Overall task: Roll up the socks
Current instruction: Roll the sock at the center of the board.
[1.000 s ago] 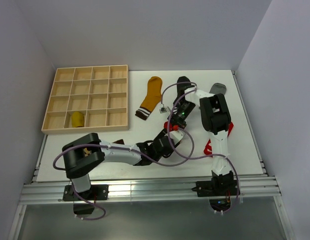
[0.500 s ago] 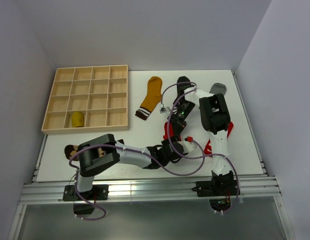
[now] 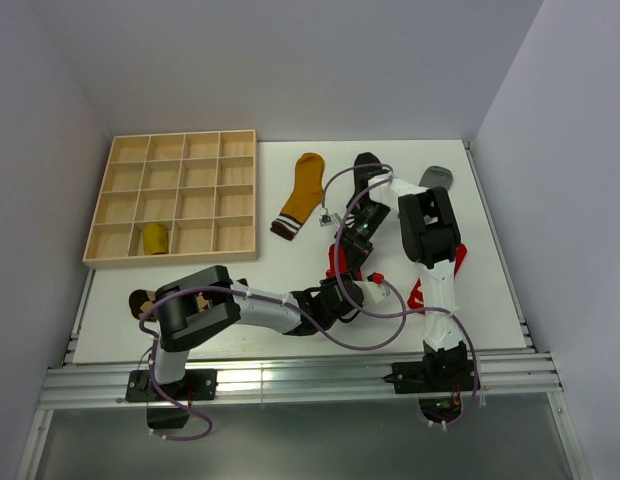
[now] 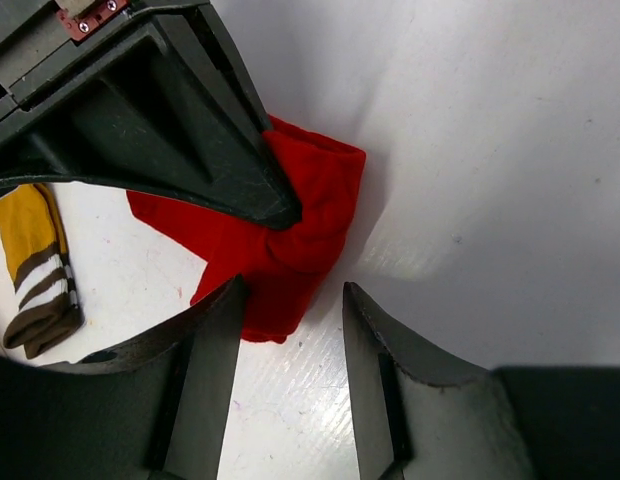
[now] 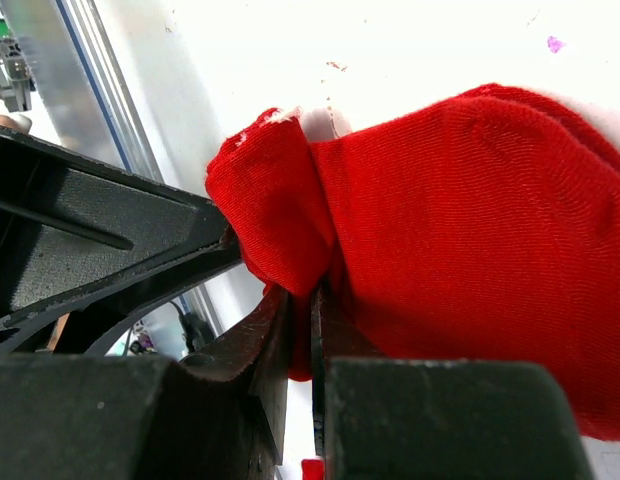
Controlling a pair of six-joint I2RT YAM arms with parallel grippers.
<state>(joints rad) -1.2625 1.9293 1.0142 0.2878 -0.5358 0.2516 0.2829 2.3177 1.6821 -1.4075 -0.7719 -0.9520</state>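
A red sock (image 5: 460, 230) lies bunched on the white table, also seen in the top view (image 3: 338, 263) and in the left wrist view (image 4: 290, 240). My right gripper (image 5: 312, 292) is shut on a fold of it, coming down from above (image 3: 348, 255). My left gripper (image 4: 292, 295) is open, its fingertips either side of the sock's near edge, just below the right gripper (image 3: 348, 287). A mustard sock (image 3: 302, 193) lies flat at the back. More red fabric with white print (image 3: 418, 294) shows under the right arm.
A wooden grid tray (image 3: 120, 205) stands at the back left with a rolled yellow bundle (image 3: 154, 237) in one cell. A grey sock (image 3: 437, 177) lies at the back right. A brown sock (image 3: 142, 301) lies near the left arm's base.
My left arm has swung its elbow in and its gripper has come down a little at the red sock. The brown sock by its base has come into view. The right arm has held still.
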